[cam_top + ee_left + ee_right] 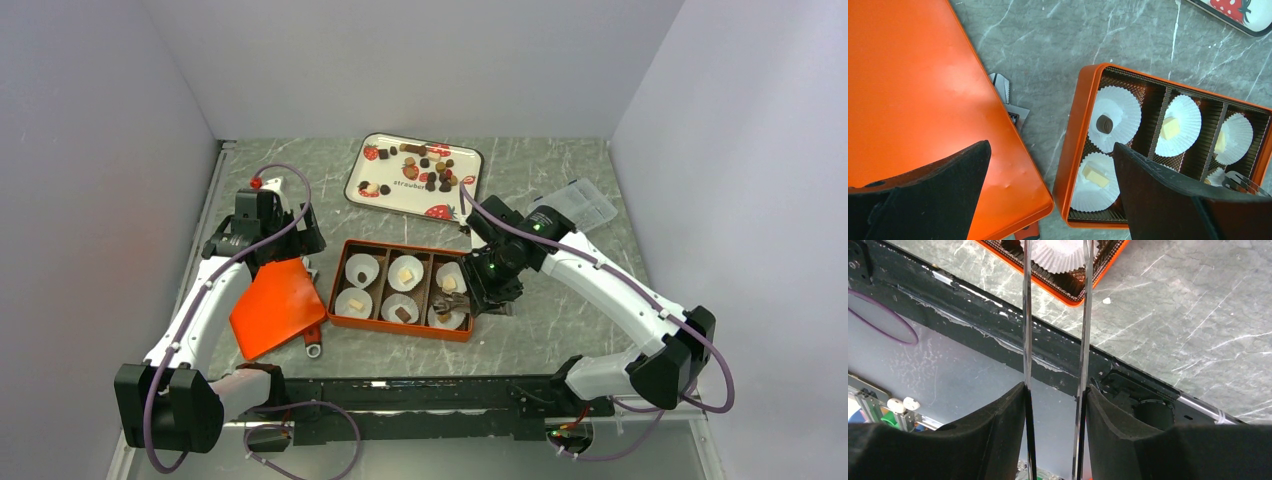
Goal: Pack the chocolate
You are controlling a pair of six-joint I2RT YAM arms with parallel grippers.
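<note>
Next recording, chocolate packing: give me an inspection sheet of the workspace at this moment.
Surface: grey marbled table.
Job's things: orange box with six white paper cups; five visibly hold chocolates, the near-right cup is partly hidden. Loose chocolates lie on the strawberry tray.
Clutter: orange lid left of the box, lying over a metal tool; clear plastic container far right.
Grippers: left gripper open, empty; right gripper partly open around tweezers, tips over the near-right cup.
Cables: purple cables loop along both arms.
Surroundings: plain pale walls on three sides.
</note>
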